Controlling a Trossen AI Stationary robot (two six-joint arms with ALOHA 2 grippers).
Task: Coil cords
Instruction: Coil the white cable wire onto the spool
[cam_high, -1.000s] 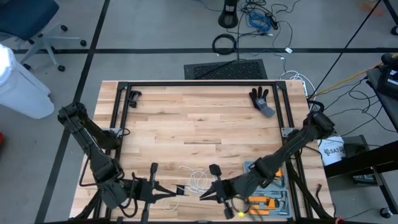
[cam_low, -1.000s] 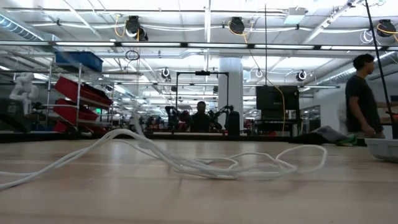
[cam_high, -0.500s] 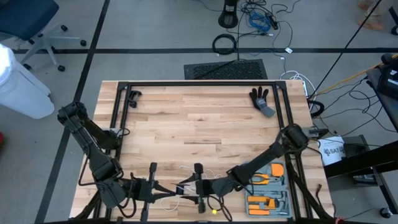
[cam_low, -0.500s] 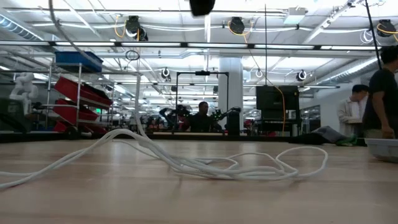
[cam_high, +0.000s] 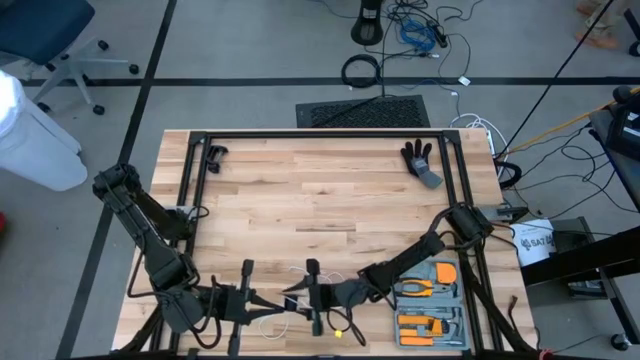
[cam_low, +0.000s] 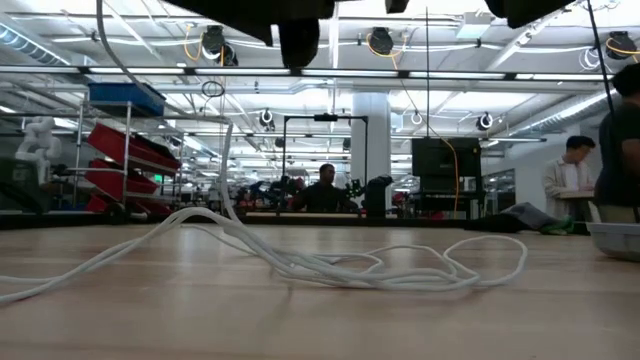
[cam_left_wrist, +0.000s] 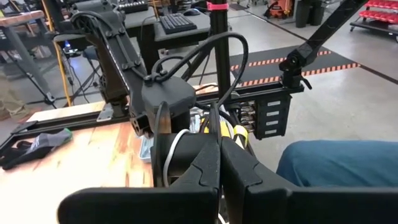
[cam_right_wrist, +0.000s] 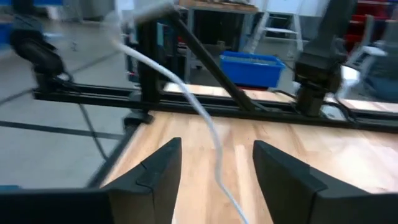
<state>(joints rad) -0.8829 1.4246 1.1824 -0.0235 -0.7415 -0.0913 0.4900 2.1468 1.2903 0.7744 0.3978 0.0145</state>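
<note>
- Cord (cam_low: 380, 272): thin, white, string-like. It is laid in loose, tangled loops on the wooden table (cam_high: 320, 200), at the near edge between the two arms.
- One strand is seen rising steeply off the table in the low view, toward the grippers overhead.
- Handling, as judged: very light and limp, so no shape will be kept unless it is wound. It is smooth, so slip through a loose pinch is likely. Nothing fragile, but snagging on its own loops can be expected.
- Hold point, as judged: a single free strand near the lifted part is best pinched, not the tangled bundle, so that only one line is drawn in at a time.
- Left gripper (cam_left_wrist: 219, 146): fingers are pressed fully together, high above the near table edge. A white strand is curved just behind them. Whether it is actually pinched cannot be told.
- Right gripper (cam_right_wrist: 216, 146): fingers are spread wide, facing the left gripper at close range. The cord runs through the gap between them, and nothing is gripped.
- Hidden or unclear: the black reel cannot be picked out with certainty. In the left wrist view a dark round shape sits behind the fingers, but it may be part of the other arm.
- Both grippers are cut off at the top of the low view.
- The cord's ends cannot be traced, and in the high view most of it is covered by the arms.
</note>
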